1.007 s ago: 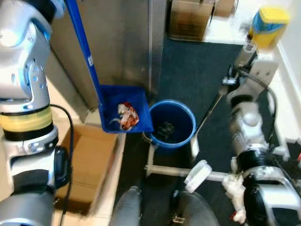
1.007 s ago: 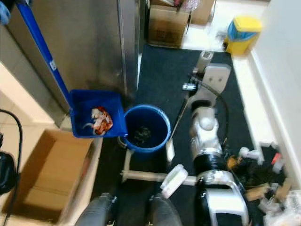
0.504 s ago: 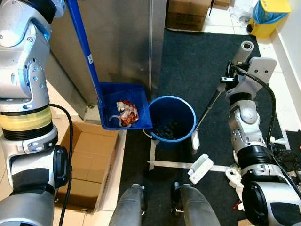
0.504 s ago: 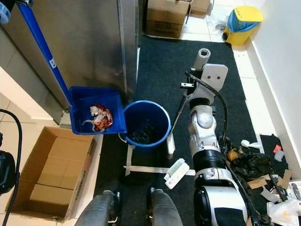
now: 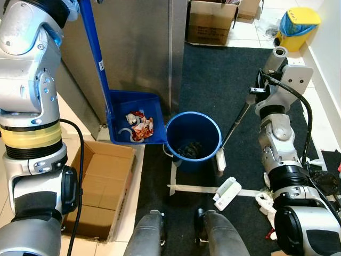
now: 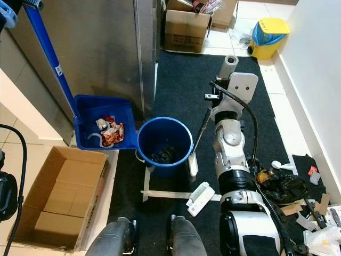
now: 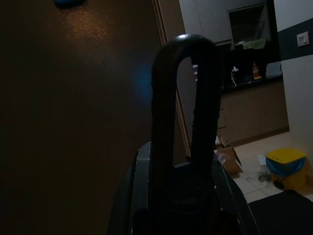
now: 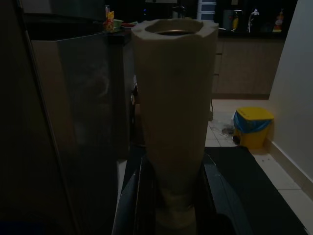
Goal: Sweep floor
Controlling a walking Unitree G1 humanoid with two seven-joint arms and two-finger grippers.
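While scraps lie in blue dustpan [image 5: 133, 124] | bucket [image 5: 193, 140] holds dark debris | both grippers' finger states: cannot tell

Blue long-handled dustpan [image 6: 104, 129] holding red and white scraps [image 6: 108, 131], beside a blue bucket [image 6: 165, 145] on a dark mat [image 6: 181, 85]. Open cardboard box [image 6: 58, 197] below the dustpan. Right arm [image 6: 230, 144] up by a thin broom handle [image 6: 201, 130] (head white, beside the bucket). Yellow bin [image 6: 268, 36] far off; litter [image 6: 298, 197] at right.
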